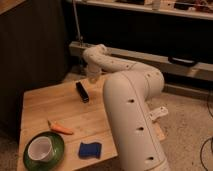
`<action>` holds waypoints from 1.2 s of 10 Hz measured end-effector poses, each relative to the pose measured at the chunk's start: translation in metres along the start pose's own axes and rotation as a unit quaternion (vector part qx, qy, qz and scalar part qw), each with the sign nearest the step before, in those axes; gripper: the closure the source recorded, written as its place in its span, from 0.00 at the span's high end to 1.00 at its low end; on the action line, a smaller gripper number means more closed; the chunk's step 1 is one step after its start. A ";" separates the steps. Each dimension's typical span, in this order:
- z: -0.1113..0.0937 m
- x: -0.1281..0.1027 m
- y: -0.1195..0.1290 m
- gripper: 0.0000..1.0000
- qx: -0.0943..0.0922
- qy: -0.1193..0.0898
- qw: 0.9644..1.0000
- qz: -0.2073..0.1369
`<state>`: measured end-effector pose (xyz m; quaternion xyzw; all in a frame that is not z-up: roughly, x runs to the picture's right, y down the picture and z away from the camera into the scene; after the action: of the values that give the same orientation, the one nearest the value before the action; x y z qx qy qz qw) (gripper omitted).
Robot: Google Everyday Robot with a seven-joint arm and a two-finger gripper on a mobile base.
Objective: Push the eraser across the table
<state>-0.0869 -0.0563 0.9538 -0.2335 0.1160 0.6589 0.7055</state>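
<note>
— Which way does the eraser (82, 92) lie?
— Flat on the table (47, 105), in its far half. Its long axis runs from the far edge toward the near one, with the nearer end slanting a little to the right.
— And the gripper (92, 76)?
— It hangs at the end of the white arm over the table's far edge, just right of the eraser's far end. Whether it is open or closed, I cannot tell.
— The surroundings?
— Pale yellowish wooden planks, a speckled floor (187, 107), dark panels behind. At the front of the table are a carrot (61, 128), a white cup (40, 147) on a green plate (56, 150), and a blue pad (90, 149).
— The eraser's look?
— A small black oblong block.
</note>
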 end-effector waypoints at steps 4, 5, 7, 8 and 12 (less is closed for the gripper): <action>0.025 -0.002 0.014 0.00 0.005 0.025 1.000 -0.012; 0.034 0.004 0.013 0.00 0.006 0.035 0.999 -0.013; 0.044 0.010 0.017 0.00 0.006 0.045 0.999 -0.016; 0.049 0.014 0.017 0.00 0.007 0.052 0.999 -0.016; 0.062 0.026 0.021 0.00 0.005 0.069 0.997 -0.022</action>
<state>-0.1141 -0.0030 0.9914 -0.2775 0.1625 0.6250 0.7113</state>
